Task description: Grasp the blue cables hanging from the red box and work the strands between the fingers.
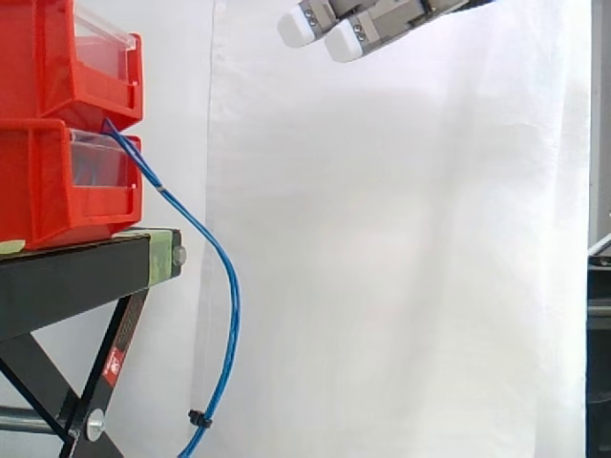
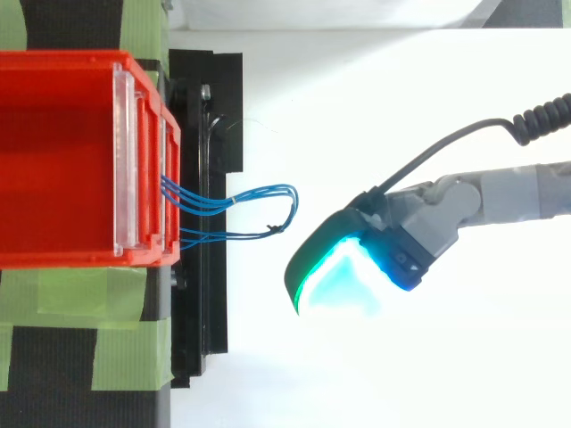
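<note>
**Hand open, clear of blue cables**

Side view: the hand (image 1: 372, 19) is at the top of the frame, level with the upper bin and to the right of the bins. Fingers are straight and angled down-left w/ nothing betw. them, so it is open and holds nothing. The fingertip pads (image 1: 304, 29) glow white here.

Top view: the arm runs in from the right edge. The hand (image 2: 406, 234) is right of the cable loop, near it but apart, no contact. Its pads (image 2: 335, 272) glow green and cyan.

The blue cables (image 1: 234, 296) exit at the front of the bins, from the gap betw. the upper red bin (image 1: 48, 57) and the lower red bin (image 1: 38, 191). They hang in a long bow past the edge of the black stand (image 1: 67, 277) and down to the frame bottom. A black tie (image 1: 199, 418) bunches the strands near the bottom.

In the top view the cables (image 2: 201, 205) fan out of the bin front as several strands. They make a loop toward the right, and the loop's far end is the part closest to the hand.

The two bins are stacked on the stand, each w/ a clear front panel (image 1: 100, 33). Green tape (image 2: 125, 294) lies on the stand top beside the bins. The white curtain (image 1: 401, 239) hangs behind everything.
</note>
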Controlling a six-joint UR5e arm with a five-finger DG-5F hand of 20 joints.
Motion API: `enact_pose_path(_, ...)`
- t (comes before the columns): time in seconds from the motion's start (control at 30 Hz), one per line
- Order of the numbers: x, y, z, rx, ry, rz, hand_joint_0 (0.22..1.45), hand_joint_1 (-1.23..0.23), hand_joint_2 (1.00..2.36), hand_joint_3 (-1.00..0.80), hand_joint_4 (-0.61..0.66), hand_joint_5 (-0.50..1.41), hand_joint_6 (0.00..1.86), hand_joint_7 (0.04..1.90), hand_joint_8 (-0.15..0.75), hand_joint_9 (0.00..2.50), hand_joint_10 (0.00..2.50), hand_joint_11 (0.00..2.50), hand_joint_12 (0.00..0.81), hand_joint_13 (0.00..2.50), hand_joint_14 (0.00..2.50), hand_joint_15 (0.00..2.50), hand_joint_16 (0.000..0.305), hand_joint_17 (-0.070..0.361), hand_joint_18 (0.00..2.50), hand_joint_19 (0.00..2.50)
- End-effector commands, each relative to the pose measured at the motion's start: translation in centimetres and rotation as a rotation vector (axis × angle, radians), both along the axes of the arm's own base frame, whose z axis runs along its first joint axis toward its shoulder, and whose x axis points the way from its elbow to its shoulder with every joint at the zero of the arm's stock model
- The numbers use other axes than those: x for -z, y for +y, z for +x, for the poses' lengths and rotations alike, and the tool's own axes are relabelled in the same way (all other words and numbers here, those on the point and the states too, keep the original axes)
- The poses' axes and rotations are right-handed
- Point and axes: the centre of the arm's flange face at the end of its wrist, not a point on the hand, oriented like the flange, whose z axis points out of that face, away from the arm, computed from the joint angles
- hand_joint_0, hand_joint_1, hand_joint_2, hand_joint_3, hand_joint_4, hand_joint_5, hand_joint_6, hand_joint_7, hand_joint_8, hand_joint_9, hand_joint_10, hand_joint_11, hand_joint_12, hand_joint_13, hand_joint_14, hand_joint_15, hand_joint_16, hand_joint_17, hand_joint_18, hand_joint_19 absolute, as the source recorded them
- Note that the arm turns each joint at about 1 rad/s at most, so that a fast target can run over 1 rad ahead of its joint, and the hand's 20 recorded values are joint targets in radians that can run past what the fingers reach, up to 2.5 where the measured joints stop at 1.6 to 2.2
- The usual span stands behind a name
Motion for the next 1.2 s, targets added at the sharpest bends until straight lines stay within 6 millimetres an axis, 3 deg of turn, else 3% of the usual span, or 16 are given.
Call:
enact_pose_path(0.0,0.1,0.0,0.0,0.000,0.001,0.001,0.61,-0.29,1.00,-1.00,0.08,-0.50,0.00,0.64,0.261,0.00,0.00,0.08,0.357,0.00,0.00,0.19,0.074,0.167,0.00,0.16)
enact_pose_path(0.83,0.6,-0.3,-0.7,-0.004,0.061,-0.041,0.61,-0.28,1.00,-1.00,0.08,-0.50,0.00,0.65,0.252,0.00,0.00,0.10,0.349,0.00,0.00,0.22,0.072,0.163,0.00,0.19)
enact_pose_path(1.17,5.2,-0.9,-1.8,-0.018,0.086,-0.051,0.62,-0.31,1.00,-1.00,0.07,-0.50,0.00,0.65,0.247,0.00,0.00,0.10,0.346,0.00,0.00,0.21,0.072,0.162,0.00,0.20)
